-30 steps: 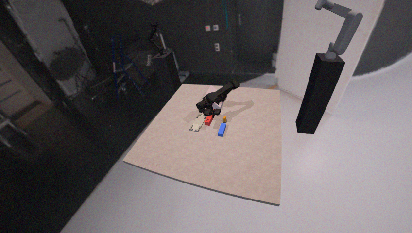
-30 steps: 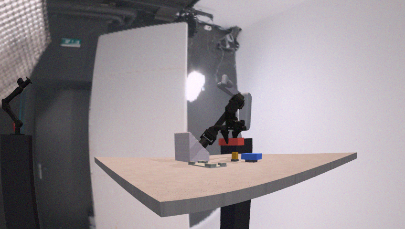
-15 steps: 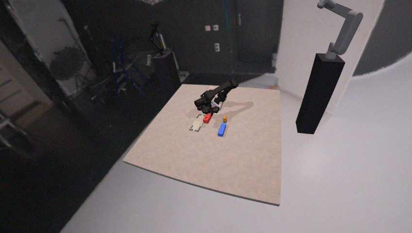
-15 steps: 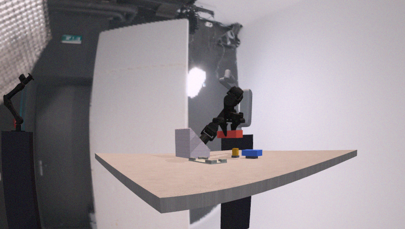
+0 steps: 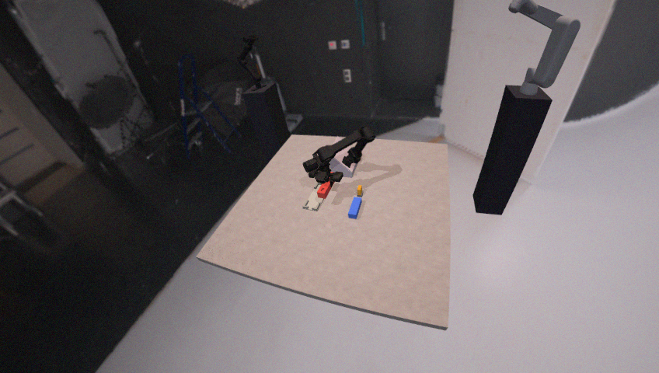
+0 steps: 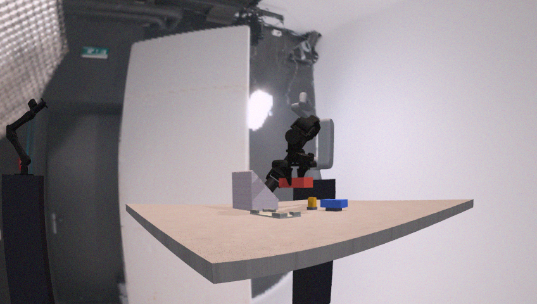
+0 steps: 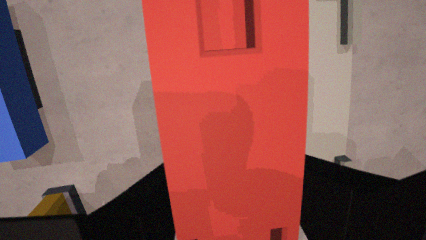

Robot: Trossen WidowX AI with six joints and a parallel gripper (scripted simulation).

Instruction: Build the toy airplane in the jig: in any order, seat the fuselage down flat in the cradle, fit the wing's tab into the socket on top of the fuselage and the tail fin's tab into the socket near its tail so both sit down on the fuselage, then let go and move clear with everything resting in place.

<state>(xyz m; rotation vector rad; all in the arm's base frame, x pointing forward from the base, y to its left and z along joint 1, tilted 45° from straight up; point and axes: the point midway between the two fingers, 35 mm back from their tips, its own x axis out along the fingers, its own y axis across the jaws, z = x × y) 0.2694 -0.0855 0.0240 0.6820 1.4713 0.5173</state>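
Aloft, blocky red fuselage (image 5: 323, 189) (image 6: 302, 182) (image 7: 230, 120), rectangular-socketed.

On the tabletop (image 5: 388, 259) (image 6: 240, 240) there is one red block (image 5: 324, 190) (image 6: 301, 182) (image 7: 230, 115), held above the surface in one pincer (image 5: 329, 177) (image 6: 296, 177) (image 7: 226, 163). There is one blue block (image 5: 354, 207) (image 6: 334, 202) (image 7: 25, 125) and one yellow block (image 5: 359, 189) (image 6: 311, 202) (image 7: 52, 205), which makes three coloured blocks in all. One pale tray (image 5: 314, 201) (image 6: 269, 215) (image 7: 330, 110) shows four raised grey pieces in the exterior view. One pale wedge (image 5: 344, 169) (image 6: 244, 190) stands nearer the far edge. Three robot arms show in the top view: one black arm at the tabletop and, beyond its edges, one black and one grey, each on one of two dark pedestals.
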